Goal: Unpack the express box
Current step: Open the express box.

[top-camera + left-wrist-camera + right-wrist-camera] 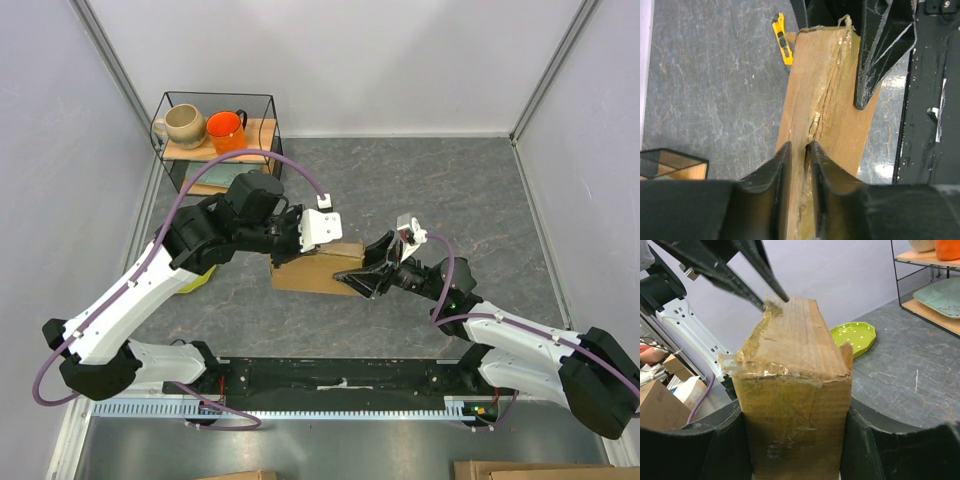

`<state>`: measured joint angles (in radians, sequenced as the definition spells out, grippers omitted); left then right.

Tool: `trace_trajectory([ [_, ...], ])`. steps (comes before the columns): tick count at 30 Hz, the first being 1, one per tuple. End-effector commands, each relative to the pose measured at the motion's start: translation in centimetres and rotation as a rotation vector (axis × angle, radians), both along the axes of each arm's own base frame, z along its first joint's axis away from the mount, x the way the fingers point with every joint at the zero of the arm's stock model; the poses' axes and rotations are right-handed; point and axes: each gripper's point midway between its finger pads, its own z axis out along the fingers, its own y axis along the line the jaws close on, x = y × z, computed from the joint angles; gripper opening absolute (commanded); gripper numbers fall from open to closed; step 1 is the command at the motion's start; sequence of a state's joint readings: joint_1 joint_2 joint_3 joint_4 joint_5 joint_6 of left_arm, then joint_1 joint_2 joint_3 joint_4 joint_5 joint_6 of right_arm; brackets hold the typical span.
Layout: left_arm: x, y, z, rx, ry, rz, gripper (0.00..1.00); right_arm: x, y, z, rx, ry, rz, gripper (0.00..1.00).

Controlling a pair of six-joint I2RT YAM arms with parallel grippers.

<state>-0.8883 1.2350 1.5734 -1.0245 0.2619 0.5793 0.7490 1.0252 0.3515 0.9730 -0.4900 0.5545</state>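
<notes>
right pincer (796, 450) clamps the express box (795, 340) — left pincer (799, 150), barely apart, on its top.

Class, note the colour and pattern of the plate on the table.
Plate: lime green, white dots; right wrist view.

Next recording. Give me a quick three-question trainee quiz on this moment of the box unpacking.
1. True or false: the right tool has one finger on each side of the express box.
2. In the left wrist view, what lies on the table beyond the box? A scissors; B yellow box cutter; C marker.
3. Which part of the box is the left tool at?
Key: 1 true; 2 B; 3 the torn taped seam along its upper face.
</notes>
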Motion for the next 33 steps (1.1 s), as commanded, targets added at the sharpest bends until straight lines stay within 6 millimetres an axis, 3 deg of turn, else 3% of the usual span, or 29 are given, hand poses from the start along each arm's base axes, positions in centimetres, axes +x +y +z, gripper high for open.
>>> trace_trajectory([
  [1, -1.1, -1.0, 1.1, -0.064, 0.045, -0.027, 0.49, -1.0, -0.1, 4.9, 0.107, -0.090, 0.031, 0.03],
  [2, -1.0, -1.0, 1.1, -0.063, 0.041, -0.026, 0.67, -1.1, -0.1, 4.7, 0.098, -0.082, 0.035, 0.02],
  [3, -1.1, -1.0, 1.2, -0.064, 0.041, -0.029, 0.99, -1.2, -0.2, 4.8, 0.101, -0.085, 0.037, 0.01],
  [9, -1.2, -1.4, 1.1, -0.067, 0.056, -0.046, 0.99, -1.4, 0.1, 4.6, 0.085, -0.074, 0.049, 0.01],
  [15, -0.6, -2.2, 4.4, -0.125, 0.001, -0.052, 0.99, -1.8, 1.4, 2.4, 0.008, -0.054, 0.079, 0.00],
  [18, -0.7, -2.2, 5.0, -0.138, -0.005, -0.053, 0.99, -1.8, 1.7, 1.8, -0.019, -0.055, 0.076, 0.00],
  [27, -2.0, -2.1, 2.0, -0.071, 0.052, -0.101, 0.99, -1.6, 2.1, 2.1, -0.032, -0.051, 0.071, 0.00],
  [33, -1.4, -2.3, 1.0, -0.041, 0.037, -0.090, 0.99, -1.7, 2.5, 2.4, -0.029, -0.044, 0.084, 0.00],
])
